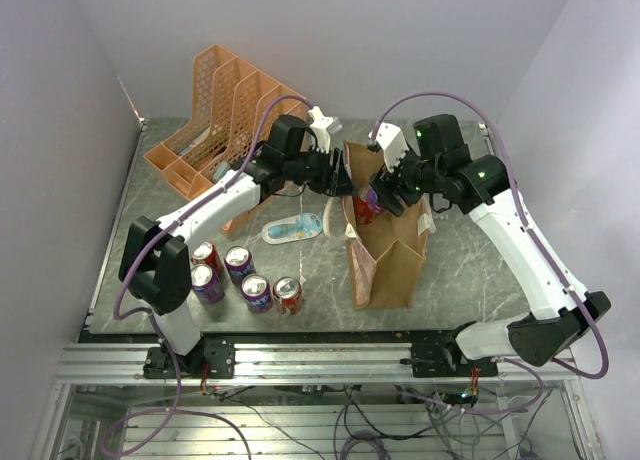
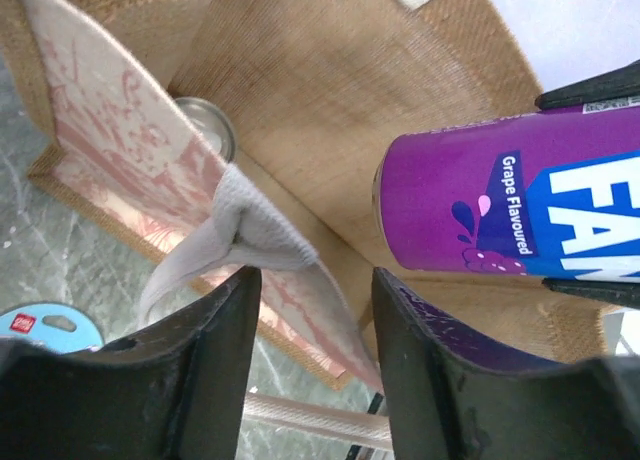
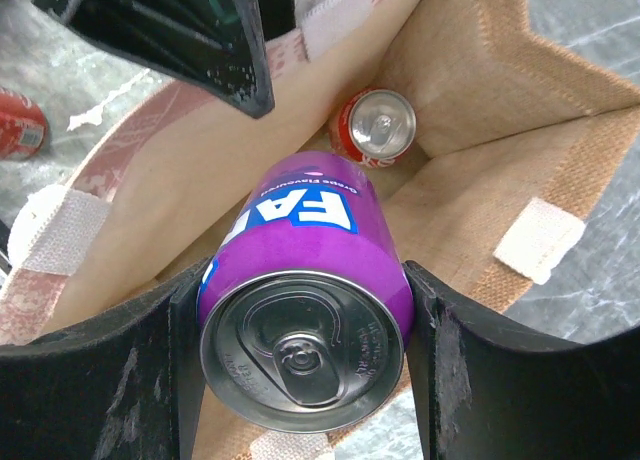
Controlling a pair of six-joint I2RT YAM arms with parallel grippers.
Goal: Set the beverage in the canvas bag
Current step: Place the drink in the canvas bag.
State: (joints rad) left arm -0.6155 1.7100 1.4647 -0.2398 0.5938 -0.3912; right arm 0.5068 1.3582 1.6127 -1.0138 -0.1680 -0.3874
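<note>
Fingers [image 3: 130,380] of the right gripper [image 3: 305,310] are pinching the purple can [image 3: 300,215], holding it over the canvas bag [image 3: 470,180], above a red can [image 3: 373,125] inside. The left gripper [image 2: 315,290] is straddling the bag's rim, fingers spread.

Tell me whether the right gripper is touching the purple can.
Touching. The right wrist view shows the fingers of the right gripper pressed against both sides of the purple can, with no gap.

Canvas bag [image 3: 470,100] mouth: open, left gripper [image 2: 317,290] straddling one side panel, purple can [image 3: 300,280] over it, red can [image 3: 375,128] on floor
</note>
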